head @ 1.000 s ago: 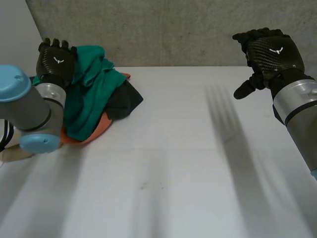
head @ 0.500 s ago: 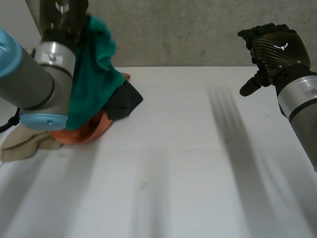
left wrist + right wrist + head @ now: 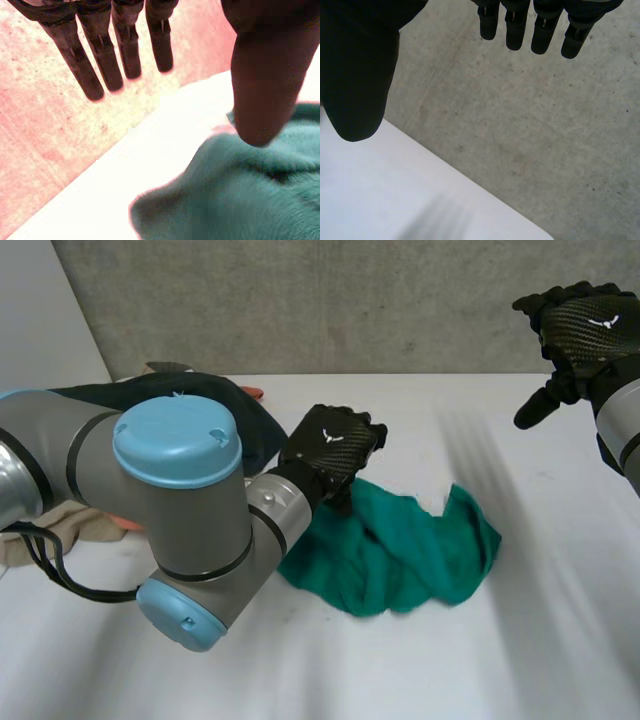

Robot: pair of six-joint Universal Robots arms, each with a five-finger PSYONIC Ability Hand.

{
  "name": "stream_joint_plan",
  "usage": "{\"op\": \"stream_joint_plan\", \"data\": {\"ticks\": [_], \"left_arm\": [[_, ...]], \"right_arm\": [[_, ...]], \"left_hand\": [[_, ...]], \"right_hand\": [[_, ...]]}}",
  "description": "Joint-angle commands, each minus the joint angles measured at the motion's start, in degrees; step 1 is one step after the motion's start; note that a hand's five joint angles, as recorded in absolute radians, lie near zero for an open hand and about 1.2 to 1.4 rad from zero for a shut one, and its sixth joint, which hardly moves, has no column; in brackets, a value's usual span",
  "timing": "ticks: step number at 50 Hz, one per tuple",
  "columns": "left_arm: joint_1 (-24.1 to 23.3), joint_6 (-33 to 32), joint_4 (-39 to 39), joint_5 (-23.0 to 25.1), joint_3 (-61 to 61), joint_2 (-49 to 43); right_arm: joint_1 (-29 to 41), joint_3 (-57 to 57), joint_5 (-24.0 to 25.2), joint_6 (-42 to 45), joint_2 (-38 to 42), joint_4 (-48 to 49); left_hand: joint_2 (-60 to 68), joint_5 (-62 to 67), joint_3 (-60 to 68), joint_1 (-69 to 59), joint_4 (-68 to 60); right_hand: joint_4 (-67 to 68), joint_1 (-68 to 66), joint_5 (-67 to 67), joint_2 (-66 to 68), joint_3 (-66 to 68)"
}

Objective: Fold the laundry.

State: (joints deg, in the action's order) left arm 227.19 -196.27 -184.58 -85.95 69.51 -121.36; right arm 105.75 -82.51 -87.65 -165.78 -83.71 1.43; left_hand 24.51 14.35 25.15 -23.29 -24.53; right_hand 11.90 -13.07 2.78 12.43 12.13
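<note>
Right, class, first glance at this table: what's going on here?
The robot's left hand is at one edge of a crumpled green cloth lying on the white table. Its fingers are straight, not gripping. A pile of other clothes lies behind the left arm. The right hand is raised, open and holding nothing. No fold is made yet.

The left arm (image 3: 150, 490) bends at the elbow and stretches across the middle; the left hand (image 3: 332, 448) faces palm down, fingers (image 3: 102, 60) straight, thumb apart. The right hand (image 3: 585, 335) hangs raised at the far side; its fingers (image 3: 516, 27) are straight, holding nothing.
</note>
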Motion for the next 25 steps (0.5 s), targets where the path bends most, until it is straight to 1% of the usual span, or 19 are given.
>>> {"op": "stream_joint_plan", "data": {"ticks": [1, 4, 8, 10, 12, 15, 16, 17, 21, 24, 25], "left_arm": [[0.4, -1.2, 0.3, -2.7, 2.4, 7.3], [0.6, -1.2, 0.0, -3.6, 4.9, 10.1], [2.7, -1.0, 0.0, -4.1, 9.4, 13.5], [4.7, -0.4, 0.2, -4.1, 12.0, 14.4], [6.1, 0.5, 0.4, -4.1, 13.6, 14.5], [7.8, 3.8, 0.6, -4.2, 16.2, 14.0], [8.2, 4.8, 0.7, -4.2, 16.7, 13.8], [8.6, 6.8, 0.9, -4.1, 18.0, 13.5], [8.4, 10.5, 1.3, -3.8, 21.5, 12.0], [7.9, 11.2, 0.6, -3.8, 23.4, 9.7], [7.6, 11.2, 0.5, -3.8, 23.5, 8.8]], "right_arm": [[0.1, 2.3, 1.5, 6.7, 0.5, -8.5], [0.2, 2.4, 3.1, 9.4, 0.7, -11.7], [0.4, 3.1, 6.9, 11.6, 0.8, -18.3], [0.4, 3.3, 8.2, 11.8, 1.1, -21.0], [0.3, 3.8, 10.2, 11.7, 2.7, -24.6], [0.2, 3.9, 11.5, 11.7, 5.0, -26.7], [0.1, 3.9, 12.1, 11.7, 7.0, -27.5], [0.1, 3.8, 11.8, 11.8, 7.9, -27.7], [0.6, 3.5, 12.3, 9.7, 11.6, -26.2], [1.7, 2.3, 12.5, 5.4, 13.8, -20.6], [2.9, 1.7, 12.6, 3.6, 15.1, -17.6]], "left_hand": [[-10.6, -10.4, -11.2, 9.3, 10.6], [-11.4, -11.3, -12.1, 10.2, 11.5], [-11.6, -11.4, -12.2, 10.4, 11.6], [-11.6, -11.4, -12.2, 10.4, 11.6], [-11.3, -11.1, -11.9, 10.1, 11.3], [-9.8, -9.6, -10.4, 8.5, 9.8], [-9.1, -8.9, -9.7, 7.9, 9.1], [-7.1, -6.9, -7.7, 5.9, 7.1], [-1.9, -1.7, -2.5, 0.6, 1.9], [-1.7, -1.5, -2.3, 0.5, 1.7], [-1.7, -1.5, -2.3, 0.5, 1.7]], "right_hand": [[-1.9, 3.1, -2.8, -2.4, -2.1], [-1.9, 3.1, -2.8, -2.4, -2.1], [-1.9, 3.1, -2.8, -2.4, -2.1], [-1.9, 3.1, -2.8, -2.4, -2.1], [-1.5, 2.7, -2.4, -2.0, -1.7], [2.0, -0.9, 1.2, 1.5, 1.8], [3.9, -2.7, 3.0, 3.4, 3.7], [4.6, -3.4, 3.7, 4.0, 4.3], [6.6, -5.4, 5.7, 6.1, 6.4], [9.1, -7.9, 8.2, 8.6, 8.9], [12.6, -11.4, 11.7, 12.1, 12.4]]}}
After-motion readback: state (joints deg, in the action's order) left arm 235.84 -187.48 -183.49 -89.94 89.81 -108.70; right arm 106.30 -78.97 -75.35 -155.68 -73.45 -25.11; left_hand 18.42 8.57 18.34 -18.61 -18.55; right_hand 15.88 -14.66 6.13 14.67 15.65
